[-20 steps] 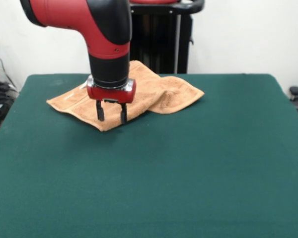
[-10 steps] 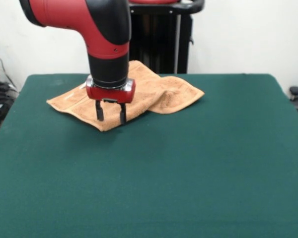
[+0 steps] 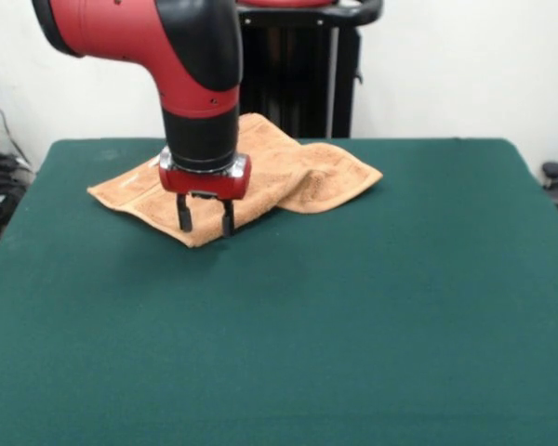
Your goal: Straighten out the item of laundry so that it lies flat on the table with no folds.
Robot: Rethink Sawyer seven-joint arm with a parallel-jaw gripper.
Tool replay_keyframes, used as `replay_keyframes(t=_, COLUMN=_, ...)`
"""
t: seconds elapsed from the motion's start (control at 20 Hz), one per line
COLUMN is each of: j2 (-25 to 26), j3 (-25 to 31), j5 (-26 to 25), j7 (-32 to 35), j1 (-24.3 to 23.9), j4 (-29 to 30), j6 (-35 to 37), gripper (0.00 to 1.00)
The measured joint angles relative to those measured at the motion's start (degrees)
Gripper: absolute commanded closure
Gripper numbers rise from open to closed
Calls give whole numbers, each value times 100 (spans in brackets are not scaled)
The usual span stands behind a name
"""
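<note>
One fold keeps the towel (image 3: 288, 177) doubled on the table (image 3: 353, 307); the gripper (image 3: 204, 223) hovers at its near corner, fingers fully parted, holding nothing, probably to pinch it.

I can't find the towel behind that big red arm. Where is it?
In the front view, the towel lies rumpled on the far left part of the green table, right under the open gripper.

arm (image 3: 181, 65) covering towel (image 3: 298, 177) middle, table (image 3: 353, 353) front cropped
</note>
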Motion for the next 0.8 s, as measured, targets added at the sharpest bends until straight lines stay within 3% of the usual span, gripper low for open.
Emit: replay_keyframes(t=0.8, j2=234, j3=-165, j5=1, j7=1, j1=192, j4=-249, j6=20, gripper=0)
